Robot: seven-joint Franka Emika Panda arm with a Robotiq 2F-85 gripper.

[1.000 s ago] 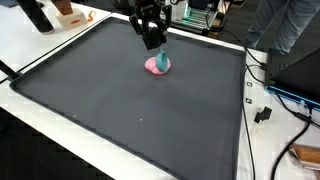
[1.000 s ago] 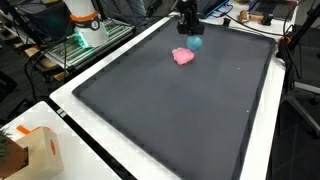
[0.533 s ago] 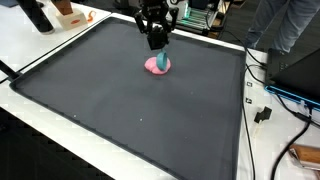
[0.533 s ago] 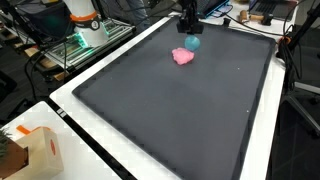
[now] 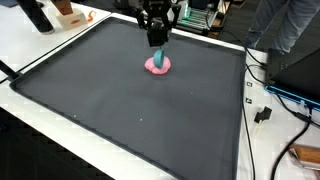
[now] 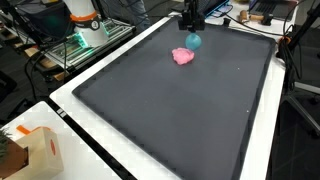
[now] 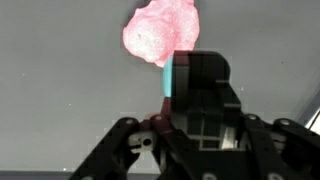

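Observation:
A black mat (image 5: 120, 110) covers the table. On its far part lies a pink lumpy object (image 5: 155, 67), also seen in the other exterior view (image 6: 182, 57) and at the top of the wrist view (image 7: 160, 32). My gripper (image 5: 159, 44) hangs just above it, shut on a small teal object (image 5: 161, 57). That teal object (image 6: 193, 41) sits right beside the pink one. In the wrist view the teal object (image 7: 180, 76) shows as a narrow strip at the left edge of my dark fingers (image 7: 205, 95), just below the pink object.
A white table border (image 6: 70, 100) rings the mat. A cardboard box (image 6: 25, 150) stands at one corner. Cables and equipment (image 5: 280, 95) lie beside the mat, and an orange-and-white device (image 6: 82, 18) stands behind it. A person (image 5: 285, 25) stands near the far corner.
My gripper has risen a little over the pink object, and the teal object has come up slightly with it. The pink object has stayed put.

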